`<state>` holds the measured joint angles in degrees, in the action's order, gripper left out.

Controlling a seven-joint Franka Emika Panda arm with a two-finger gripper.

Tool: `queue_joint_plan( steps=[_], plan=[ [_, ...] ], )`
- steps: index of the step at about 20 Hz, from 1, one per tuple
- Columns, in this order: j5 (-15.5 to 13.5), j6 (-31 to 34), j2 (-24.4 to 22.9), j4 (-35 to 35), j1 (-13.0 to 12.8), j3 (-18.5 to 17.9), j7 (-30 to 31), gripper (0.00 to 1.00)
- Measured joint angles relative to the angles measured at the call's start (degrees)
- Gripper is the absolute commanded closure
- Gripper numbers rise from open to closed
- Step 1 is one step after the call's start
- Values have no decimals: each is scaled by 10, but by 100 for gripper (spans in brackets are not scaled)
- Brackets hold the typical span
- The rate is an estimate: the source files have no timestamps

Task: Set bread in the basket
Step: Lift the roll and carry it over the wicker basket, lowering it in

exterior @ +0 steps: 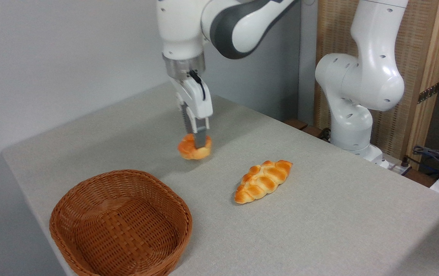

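The bread [189, 150], a small round orange-golden bun, hangs a little above the grey table, tilted. My gripper [198, 141] points straight down and is shut on it, one finger [202, 136] pressed into its top. The basket [121, 224], a shallow reddish-brown wicker one, stands at the front left of the table with nothing inside. The bun is behind and to the right of the basket's far rim, apart from it.
A longer braided golden loaf [262, 181] lies on the table to the right of the basket. The arm's white base [353, 111] stands at the back right edge. Cables [434, 159] lie at the far right. The table's left edge runs close beside the basket.
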<state>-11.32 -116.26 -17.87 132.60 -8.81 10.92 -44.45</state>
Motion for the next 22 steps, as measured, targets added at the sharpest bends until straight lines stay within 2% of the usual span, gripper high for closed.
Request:
queue_joint_plan(
  steps=[6,12,16,17,22],
  plan=[
    [-4,-2,57,-110,0,-16,38,54],
    [-10,-3,123,-223,2,-69,39,53],
    [-10,-6,167,-263,5,-88,39,50],
    [-10,-21,182,-271,5,-90,39,48],
    [-10,-76,235,-286,2,-87,39,47]
  ],
)
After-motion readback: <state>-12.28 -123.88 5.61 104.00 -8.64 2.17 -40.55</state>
